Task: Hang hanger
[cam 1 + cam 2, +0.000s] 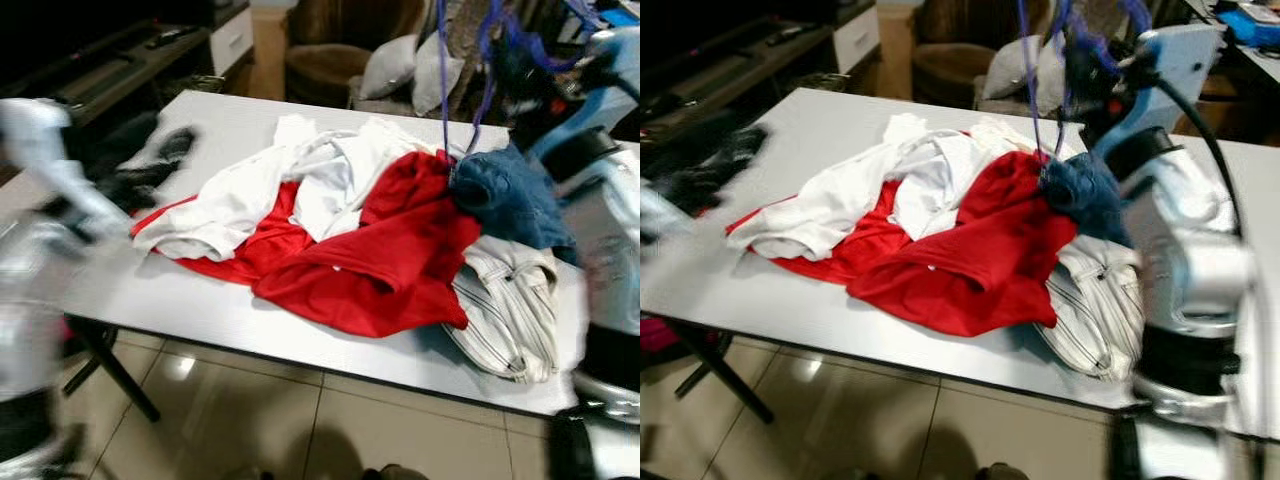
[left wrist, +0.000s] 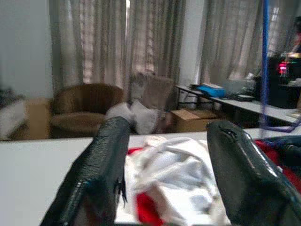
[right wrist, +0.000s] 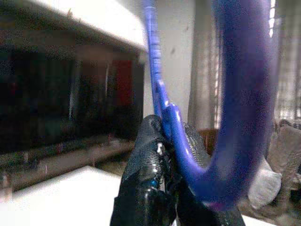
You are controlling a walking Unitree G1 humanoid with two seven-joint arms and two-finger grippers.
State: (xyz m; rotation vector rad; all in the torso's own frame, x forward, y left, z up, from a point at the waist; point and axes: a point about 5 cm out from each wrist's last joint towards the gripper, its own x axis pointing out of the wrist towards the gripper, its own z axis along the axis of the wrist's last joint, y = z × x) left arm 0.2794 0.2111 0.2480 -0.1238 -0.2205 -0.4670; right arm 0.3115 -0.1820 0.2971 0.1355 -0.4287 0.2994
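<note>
So, over on my left side, my left gripper (image 2: 167, 165) floats low over the white table (image 1: 230, 120), its fingers apart and holding nothing, pointed at the heap of clothes. Middle of the table: a white shirt (image 1: 250, 190) on top of a red shirt (image 1: 370, 260), then a striped garment (image 1: 510, 300) at the near edge. On my right, my right gripper (image 3: 167, 155) is clamped on the blue hanger (image 3: 235, 94), raised above the table, with a denim garment (image 1: 510, 195) lying on the heap just below it. I judge the pickup done; carrying it to a rail and hooking it on remains, and no rail is visible.
</note>
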